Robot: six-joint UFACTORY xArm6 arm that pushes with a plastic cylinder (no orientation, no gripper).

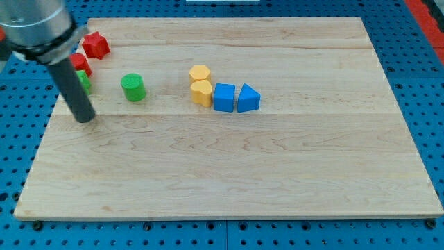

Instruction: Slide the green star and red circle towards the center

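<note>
My tip [84,119] rests on the board at the view's left, just below the green star [84,82] and the red circle [79,62], both partly hidden behind the rod. The green star sits right of the rod, the red circle just above it. The tip stands apart from both, a short way toward the view's bottom.
A red star [96,45] lies near the board's top left corner. A green cylinder [133,87] stands right of the rod. Two yellow blocks [200,74] [202,92], a blue cube [224,97] and a blue triangle [248,98] sit near the middle. The wooden board's left edge [43,132] is close.
</note>
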